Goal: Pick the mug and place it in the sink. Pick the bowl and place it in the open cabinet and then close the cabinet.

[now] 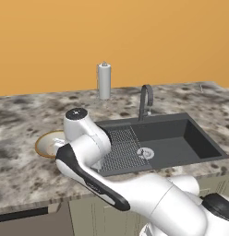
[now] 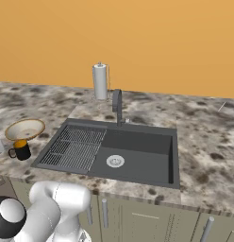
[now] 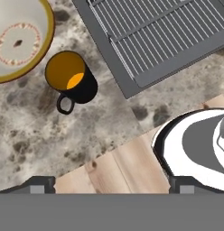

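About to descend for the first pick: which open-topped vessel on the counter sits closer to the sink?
The black mug, with its loop handle; the wide cream bowl lies beyond it, farther from the sink.

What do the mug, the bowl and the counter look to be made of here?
Mug: probably glazed ceramic, smooth black outside with a yellow-orange inside.
Bowl: likely glazed ceramic too, cream with an orange-brown rim and a reddish ring.
Counter: looks like polished granite, mottled grey and brown.
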Motion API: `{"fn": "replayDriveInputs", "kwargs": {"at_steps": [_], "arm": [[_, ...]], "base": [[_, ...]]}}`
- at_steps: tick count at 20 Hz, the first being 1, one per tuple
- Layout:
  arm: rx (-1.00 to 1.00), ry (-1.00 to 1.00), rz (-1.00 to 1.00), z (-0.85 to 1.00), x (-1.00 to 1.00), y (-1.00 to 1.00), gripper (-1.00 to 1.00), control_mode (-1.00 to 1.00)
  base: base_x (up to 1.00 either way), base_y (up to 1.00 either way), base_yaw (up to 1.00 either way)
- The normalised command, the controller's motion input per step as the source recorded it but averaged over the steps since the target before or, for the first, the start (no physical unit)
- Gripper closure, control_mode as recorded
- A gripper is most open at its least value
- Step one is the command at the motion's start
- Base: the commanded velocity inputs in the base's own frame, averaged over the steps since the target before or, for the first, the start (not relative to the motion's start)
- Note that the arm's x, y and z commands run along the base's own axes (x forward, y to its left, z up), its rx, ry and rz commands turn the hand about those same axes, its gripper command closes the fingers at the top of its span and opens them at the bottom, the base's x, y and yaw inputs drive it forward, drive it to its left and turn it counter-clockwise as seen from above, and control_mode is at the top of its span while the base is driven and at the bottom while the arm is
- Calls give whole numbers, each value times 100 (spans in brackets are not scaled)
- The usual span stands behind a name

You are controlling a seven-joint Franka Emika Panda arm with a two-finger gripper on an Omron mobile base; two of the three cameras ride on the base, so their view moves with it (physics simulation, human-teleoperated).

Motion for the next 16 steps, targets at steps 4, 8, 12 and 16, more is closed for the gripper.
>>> {"fn": "replayDriveInputs", "kwargs": {"at_steps": [4, 8, 12, 16], "arm": [[-1, 0, 0, -15, 2, 0, -100, -100], [0, 1, 0, -24, 7, 0, -100, -100], [-1, 1, -1, -18, 16, 1, -100, -100], [0, 2, -2, -16, 19, 0, -100, -100]], "base": [[0, 0, 0], [0, 0, 0], [0, 0, 0], [0, 0, 0]]}}
